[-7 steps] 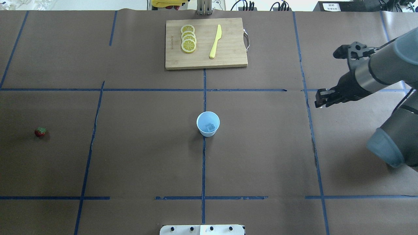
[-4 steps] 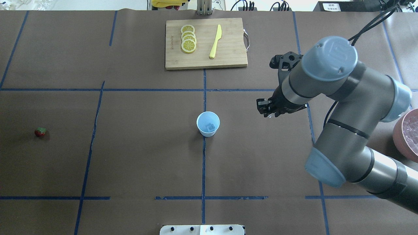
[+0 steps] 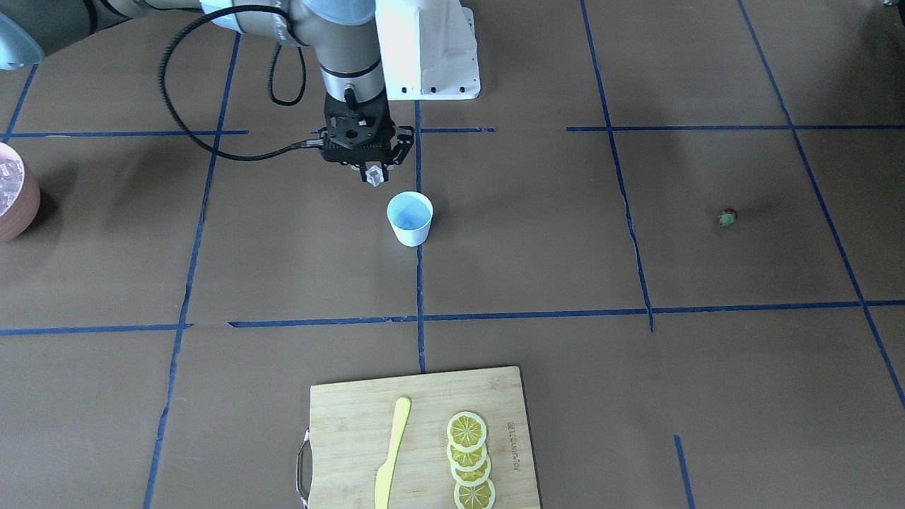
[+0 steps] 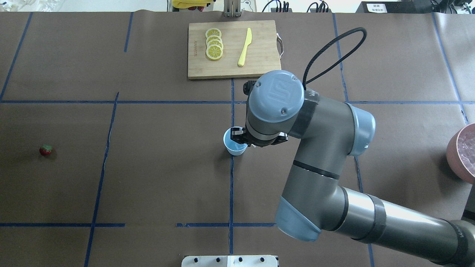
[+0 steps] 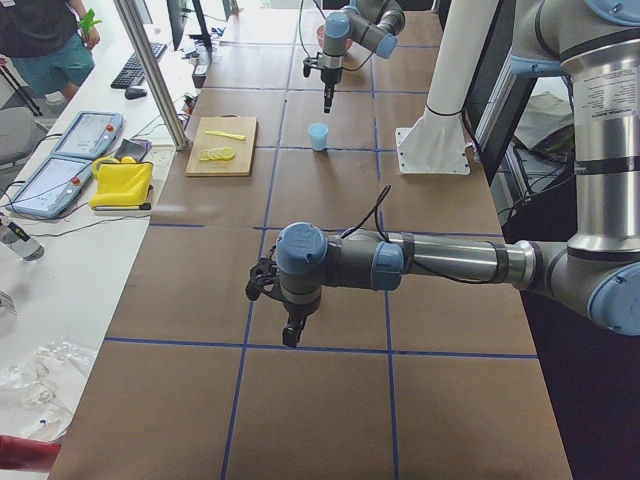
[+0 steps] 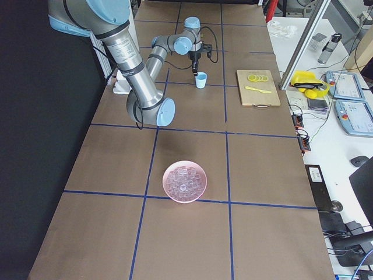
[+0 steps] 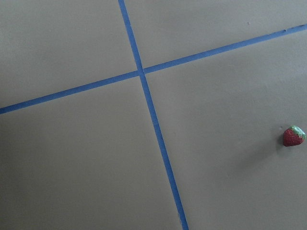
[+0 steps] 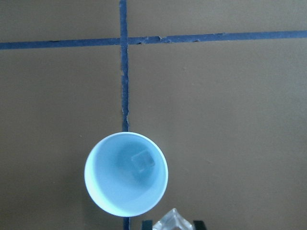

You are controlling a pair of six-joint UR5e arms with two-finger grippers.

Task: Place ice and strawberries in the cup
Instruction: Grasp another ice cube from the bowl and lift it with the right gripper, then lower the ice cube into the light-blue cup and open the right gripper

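Observation:
The white cup (image 4: 233, 147) with a pale blue inside stands at the table's middle. One ice cube (image 8: 143, 160) lies in it. My right gripper (image 3: 373, 171) is shut on another clear ice cube (image 3: 375, 176) and holds it above the table, just beside the cup (image 3: 410, 218) on the robot's side. In the right wrist view the held cube (image 8: 173, 219) shows at the bottom edge, just outside the cup's rim (image 8: 126, 174). The strawberry (image 4: 46, 150) lies far left on the table, also in the left wrist view (image 7: 293, 136). My left gripper (image 5: 290, 335) shows only in the exterior left view; I cannot tell its state.
A pink bowl (image 6: 185, 181) full of ice cubes stands at the far right (image 4: 462, 155). A wooden cutting board (image 4: 259, 55) with lemon slices (image 4: 214, 43) and a yellow knife (image 4: 245, 47) lies at the back. The robot's base (image 3: 428, 49) stands in front of the cup.
My right arm has swung left from the table's right edge to the cup, carrying the ice cube. The pink bowl has come into view. The strawberry and cup have not moved.

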